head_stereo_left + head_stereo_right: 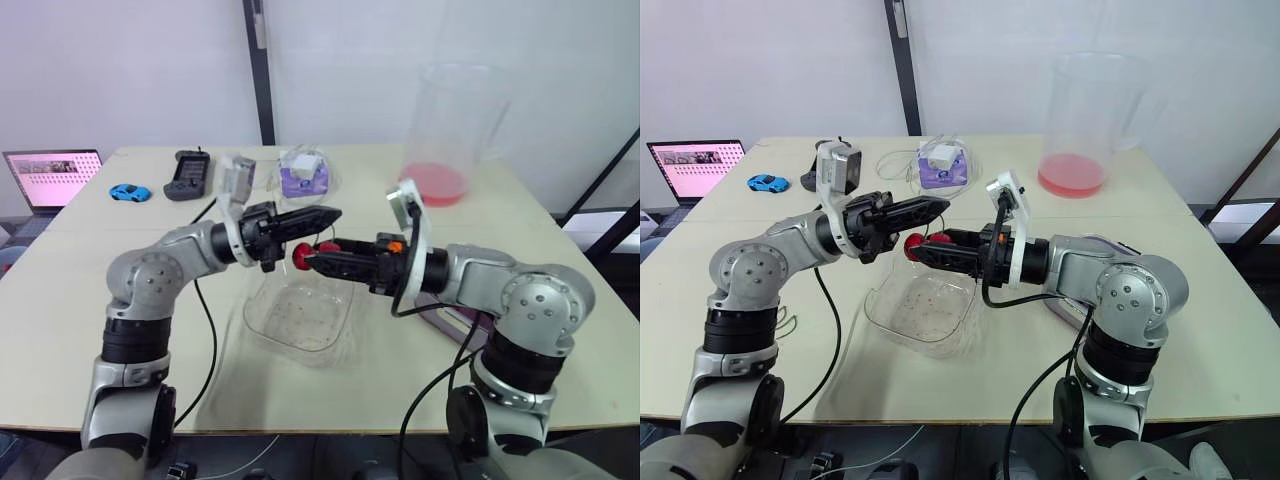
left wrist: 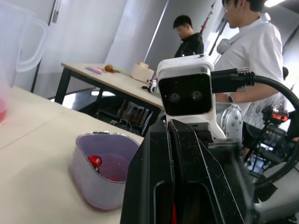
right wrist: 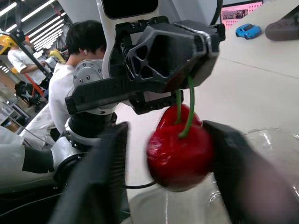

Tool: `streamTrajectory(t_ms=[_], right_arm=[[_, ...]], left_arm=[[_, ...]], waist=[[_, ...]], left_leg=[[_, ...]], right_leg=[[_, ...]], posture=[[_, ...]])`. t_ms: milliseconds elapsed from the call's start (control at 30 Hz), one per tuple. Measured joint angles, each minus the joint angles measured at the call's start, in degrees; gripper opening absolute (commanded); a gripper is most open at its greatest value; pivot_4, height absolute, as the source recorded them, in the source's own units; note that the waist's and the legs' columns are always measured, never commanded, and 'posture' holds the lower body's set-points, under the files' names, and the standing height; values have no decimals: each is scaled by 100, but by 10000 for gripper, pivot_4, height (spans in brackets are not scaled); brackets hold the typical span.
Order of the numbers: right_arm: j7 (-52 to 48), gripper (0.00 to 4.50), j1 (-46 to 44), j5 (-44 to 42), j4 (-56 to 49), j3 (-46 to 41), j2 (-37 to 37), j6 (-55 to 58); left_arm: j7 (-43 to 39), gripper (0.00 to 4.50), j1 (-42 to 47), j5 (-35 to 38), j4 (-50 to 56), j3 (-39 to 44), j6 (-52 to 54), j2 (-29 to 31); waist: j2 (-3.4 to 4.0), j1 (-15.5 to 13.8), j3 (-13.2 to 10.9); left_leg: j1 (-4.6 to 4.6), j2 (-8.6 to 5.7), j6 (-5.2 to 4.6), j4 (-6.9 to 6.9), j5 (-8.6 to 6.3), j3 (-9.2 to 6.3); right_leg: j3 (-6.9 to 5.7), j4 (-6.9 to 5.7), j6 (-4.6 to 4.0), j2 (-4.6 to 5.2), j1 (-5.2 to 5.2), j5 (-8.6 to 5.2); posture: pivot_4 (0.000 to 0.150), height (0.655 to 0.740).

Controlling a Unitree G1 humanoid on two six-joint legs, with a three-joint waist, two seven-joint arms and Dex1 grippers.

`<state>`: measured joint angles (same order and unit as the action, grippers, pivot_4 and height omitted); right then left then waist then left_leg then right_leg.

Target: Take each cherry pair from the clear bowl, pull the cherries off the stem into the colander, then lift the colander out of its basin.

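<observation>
Above the clear bowl (image 1: 300,318), my left gripper (image 1: 333,214) is shut on the green stem (image 3: 189,108) of a red cherry pair (image 3: 180,154), which hangs below its tips. From the other side my right gripper (image 1: 308,262) straddles the front cherry, fingers (image 3: 233,182) open; one finger touches the cherry and a small gap shows at the other. The bowl holds only small specks. The purple basin with its colander (image 2: 105,172) stands to the right, mostly hidden behind my right forearm, with a red cherry (image 2: 95,161) inside.
At the table's far side stand a tall clear pitcher (image 1: 450,130) with red liquid, a purple packet (image 1: 305,175), a black controller (image 1: 188,175), a blue toy car (image 1: 129,191) and a laptop (image 1: 50,178). Cables trail on the table. People stand beyond the table.
</observation>
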<state>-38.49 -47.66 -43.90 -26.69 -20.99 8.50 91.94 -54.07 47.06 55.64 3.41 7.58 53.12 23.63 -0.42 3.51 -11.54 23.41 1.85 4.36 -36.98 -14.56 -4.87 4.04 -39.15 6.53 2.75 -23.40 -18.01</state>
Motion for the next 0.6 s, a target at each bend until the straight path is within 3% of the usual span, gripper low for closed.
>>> streamTrajectory(t_ms=[267,600], right_arm=[[321,11660,1,-358,21,-45,47,0],[309,11660,79,-785,291,69,799,-109]], left_arm=[[-13,0,-7,0,0,-5,-25,5],[-64,0,-25,-9,-1,-90,-26,4]], waist=[[0,0,0],[0,-1,0]], left_leg=[[0,0,0,0,0,0],[0,0,-1,0,0,1]], right_leg=[[0,1,0,0,0,0],[0,3,0,0,1,0]], posture=[[1500,7332],[1500,7332]])
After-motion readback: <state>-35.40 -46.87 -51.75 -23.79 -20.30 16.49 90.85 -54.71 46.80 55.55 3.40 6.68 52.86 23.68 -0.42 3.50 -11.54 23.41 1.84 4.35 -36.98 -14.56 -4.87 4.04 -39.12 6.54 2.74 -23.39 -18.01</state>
